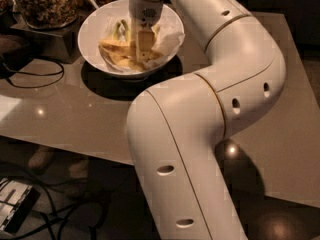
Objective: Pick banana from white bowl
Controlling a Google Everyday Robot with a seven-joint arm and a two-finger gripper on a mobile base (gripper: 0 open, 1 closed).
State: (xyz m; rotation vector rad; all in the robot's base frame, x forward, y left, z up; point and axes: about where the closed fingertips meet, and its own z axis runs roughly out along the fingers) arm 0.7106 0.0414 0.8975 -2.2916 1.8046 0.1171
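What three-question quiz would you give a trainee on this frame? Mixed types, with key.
1. True or false: the end effector is down inside the white bowl.
2. What stands to the left of the bowl in the camera view? A) glass jar of granola B) kettle C) stack of plates
3. Fill in: the yellow fruit in the bowl beside the end effector is a ____.
Key: 1 true; 2 A; 3 banana.
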